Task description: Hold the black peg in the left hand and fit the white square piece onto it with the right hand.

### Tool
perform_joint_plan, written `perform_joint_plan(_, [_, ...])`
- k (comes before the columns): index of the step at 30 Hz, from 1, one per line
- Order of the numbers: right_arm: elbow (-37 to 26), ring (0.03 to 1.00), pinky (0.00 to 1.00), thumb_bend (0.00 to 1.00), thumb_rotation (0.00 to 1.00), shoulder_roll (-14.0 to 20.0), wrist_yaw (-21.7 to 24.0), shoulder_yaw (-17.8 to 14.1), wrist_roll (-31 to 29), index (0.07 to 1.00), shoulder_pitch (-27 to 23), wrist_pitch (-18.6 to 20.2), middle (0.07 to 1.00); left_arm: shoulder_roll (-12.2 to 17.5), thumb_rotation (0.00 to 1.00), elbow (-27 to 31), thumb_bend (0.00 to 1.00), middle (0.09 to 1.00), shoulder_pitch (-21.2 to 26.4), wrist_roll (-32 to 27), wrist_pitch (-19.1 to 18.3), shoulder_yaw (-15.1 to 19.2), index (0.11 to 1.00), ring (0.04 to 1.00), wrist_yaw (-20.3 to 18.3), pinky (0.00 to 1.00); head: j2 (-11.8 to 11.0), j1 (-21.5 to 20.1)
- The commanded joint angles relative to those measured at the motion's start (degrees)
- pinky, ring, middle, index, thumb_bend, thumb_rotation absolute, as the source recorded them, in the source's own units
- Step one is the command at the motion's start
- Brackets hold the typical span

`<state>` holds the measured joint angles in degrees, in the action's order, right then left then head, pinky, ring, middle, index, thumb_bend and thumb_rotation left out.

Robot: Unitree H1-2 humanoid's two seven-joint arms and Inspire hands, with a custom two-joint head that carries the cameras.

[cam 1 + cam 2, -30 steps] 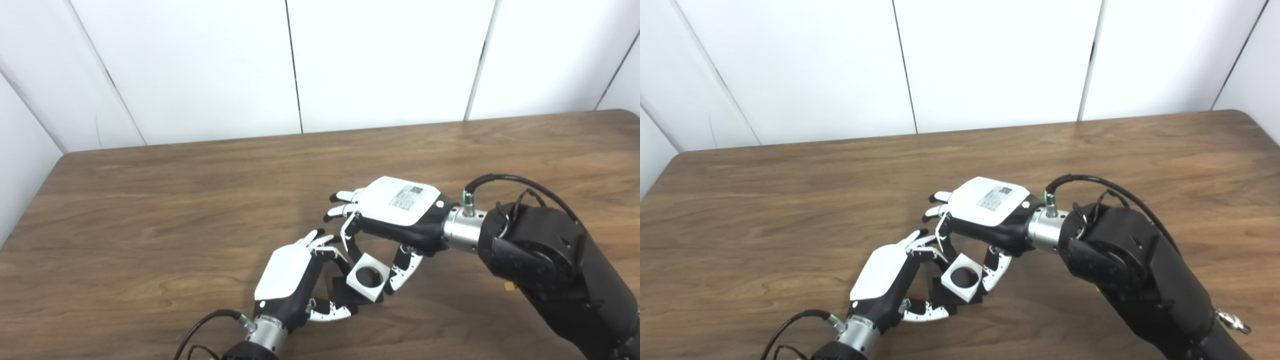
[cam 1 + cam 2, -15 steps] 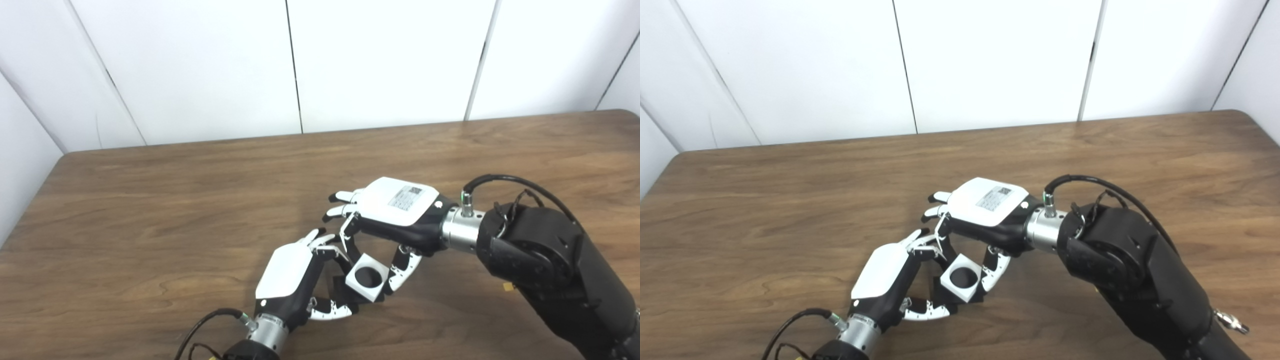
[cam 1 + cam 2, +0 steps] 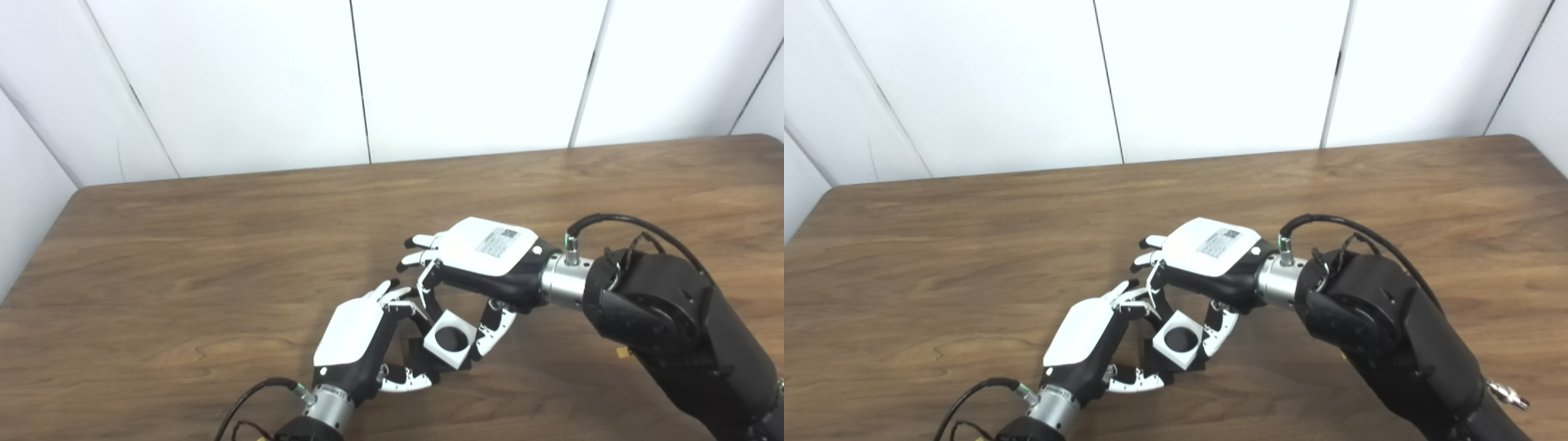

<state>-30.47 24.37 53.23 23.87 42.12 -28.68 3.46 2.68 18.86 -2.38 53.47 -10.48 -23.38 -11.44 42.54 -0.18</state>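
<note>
The white square piece (image 3: 451,339), its round hole facing up, sits pinched in my right robot hand (image 3: 487,263) just above the counter (image 3: 184,257). My left robot hand (image 3: 358,340) is closed on the black peg (image 3: 422,356), touching the piece's underside.

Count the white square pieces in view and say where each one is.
1: the white square piece sits between the fingers of the right hand, over the black peg part in the left hand. None elsewhere.
</note>
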Motion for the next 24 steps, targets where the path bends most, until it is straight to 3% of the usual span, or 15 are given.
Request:
perform_joint_plan(1, [-0.5, 0.977, 0.91, 0.53, 0.14, 0.2, -2.0, -1.1, -0.3, 0.491, -1.4, -1.3, 0.898, -0.5, 0.07, 2.3, 0.51, 0.86, 0.8, 0.6, 0.4, -0.3, 0.481, 0.954, 0.5, 0.93, 0.1, 0.0])
perform_joint_plan(24, [-0.5, 0.992, 0.94, 0.53, 0.15, 0.5, -1.0, -0.7, 0.4, 0.492, 0.4, -0.6, 0.912, -0.5, 0.07, 3.0, 0.51, 0.856, 1.1, -0.2, 0.7, 0.5, 0.482, 0.942, 0.4, 0.91, 0.5, 0.1])
